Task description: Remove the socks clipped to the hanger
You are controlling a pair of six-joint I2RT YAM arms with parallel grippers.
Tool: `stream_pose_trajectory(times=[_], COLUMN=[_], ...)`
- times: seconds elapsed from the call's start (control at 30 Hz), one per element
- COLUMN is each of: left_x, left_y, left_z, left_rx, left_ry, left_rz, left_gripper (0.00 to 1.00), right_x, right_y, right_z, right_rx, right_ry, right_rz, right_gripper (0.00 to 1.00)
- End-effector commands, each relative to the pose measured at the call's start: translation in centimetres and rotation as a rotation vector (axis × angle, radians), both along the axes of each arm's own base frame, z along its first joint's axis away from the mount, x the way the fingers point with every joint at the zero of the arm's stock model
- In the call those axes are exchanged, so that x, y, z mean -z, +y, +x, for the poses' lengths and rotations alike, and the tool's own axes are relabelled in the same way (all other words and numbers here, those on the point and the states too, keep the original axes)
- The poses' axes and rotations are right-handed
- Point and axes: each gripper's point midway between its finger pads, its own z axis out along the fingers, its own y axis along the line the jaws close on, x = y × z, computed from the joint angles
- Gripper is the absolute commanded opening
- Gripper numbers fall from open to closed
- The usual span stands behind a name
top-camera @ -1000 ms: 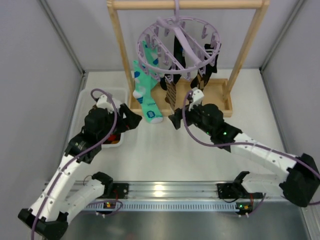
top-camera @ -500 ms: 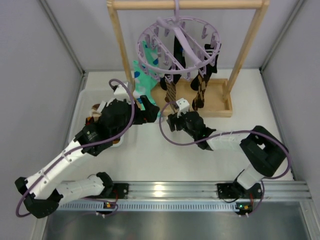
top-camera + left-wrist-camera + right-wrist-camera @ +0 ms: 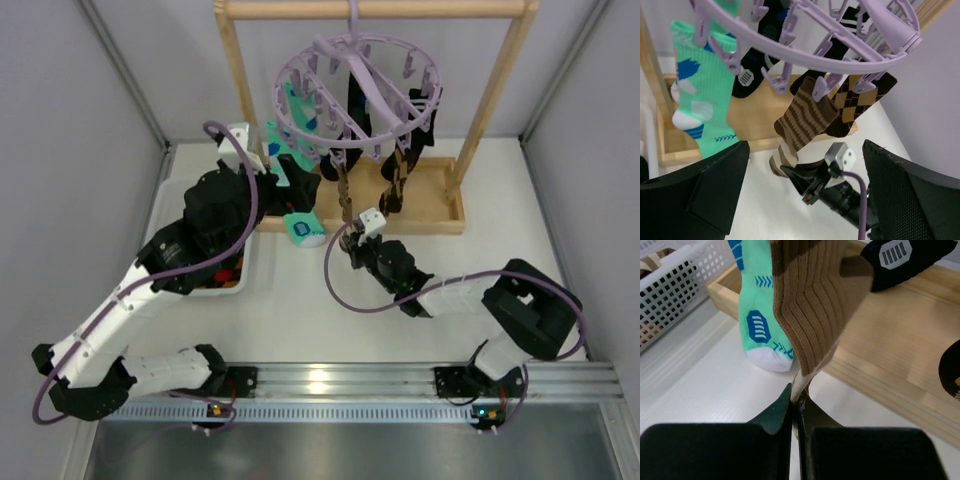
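Note:
The lilac ring hanger point(image 3: 400, 125) point(image 3: 875, 62) hangs from the wooden frame with several socks clipped to it. A mint-green sock point(image 3: 303, 227) point(image 3: 699, 100) point(image 3: 757, 315) hangs at its left. A brown striped sock point(image 3: 345, 195) point(image 3: 802, 122) point(image 3: 815, 305) and a tan diamond sock point(image 3: 398, 185) point(image 3: 860, 105) hang at the front. Black socks point(image 3: 752, 75) point(image 3: 895, 260) hang behind. My right gripper point(image 3: 350, 240) point(image 3: 796, 397) is shut on the pale toe of the brown striped sock, low over the table. My left gripper point(image 3: 300, 170) point(image 3: 805, 145) is open, raised near the mint-green sock, holding nothing.
The light wooden frame point(image 3: 238, 100) stands on a wooden base tray point(image 3: 440, 212) point(image 3: 900, 355) at the back. A white mesh basket point(image 3: 240, 278) point(image 3: 670, 280) sits at the left under my left arm. Grey walls close in both sides.
My right gripper moved in under the brown striped sock and shut on its toe. My left arm rose and swung toward the hanger's left side, staying open.

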Motion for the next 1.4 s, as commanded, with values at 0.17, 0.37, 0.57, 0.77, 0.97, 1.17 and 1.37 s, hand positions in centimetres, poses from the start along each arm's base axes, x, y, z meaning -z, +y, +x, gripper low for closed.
stream_pose_trajectory(times=[0.17, 0.37, 0.57, 0.77, 0.97, 1.17, 1.37], left_x=[-1.3, -1.4, -0.9, 0.2, 1.0, 0.8, 1.0], left_y=[-5.0, -5.5, -5.3, -6.8, -6.9, -6.8, -7.1], left_z=[1.9, 2.0, 3.6, 5.0, 6.5, 8.1, 9.0], left_rx=[0.001, -0.097, -0.182, -0.172, -0.169, -0.154, -0.121], left_ry=[-0.078, -0.111, -0.120, -0.107, -0.078, -0.092, -0.103], left_rz=[0.192, 0.291, 0.383, 0.414, 0.379, 0.353, 0.313], left_gripper=[0.99, 0.99, 0.98, 0.95, 0.89, 0.89, 0.77], right_x=[-5.0, -5.1, -5.4, -5.6, -6.4, -6.6, -6.0], right_y=[1.9, 2.9, 3.7, 4.3, 4.9, 5.6, 6.1], right_z=[-3.2, -4.6, -6.0, -7.3, -8.3, -9.6, -10.1], right_rx=[0.089, 0.062, 0.008, -0.039, -0.102, -0.184, -0.215], right_ry=[-0.102, -0.095, -0.079, -0.061, -0.058, -0.071, -0.066], right_rz=[0.045, 0.044, 0.079, 0.123, 0.165, 0.182, 0.174], right_gripper=[0.00, 0.00, 0.00, 0.00, 0.00, 0.00, 0.00])
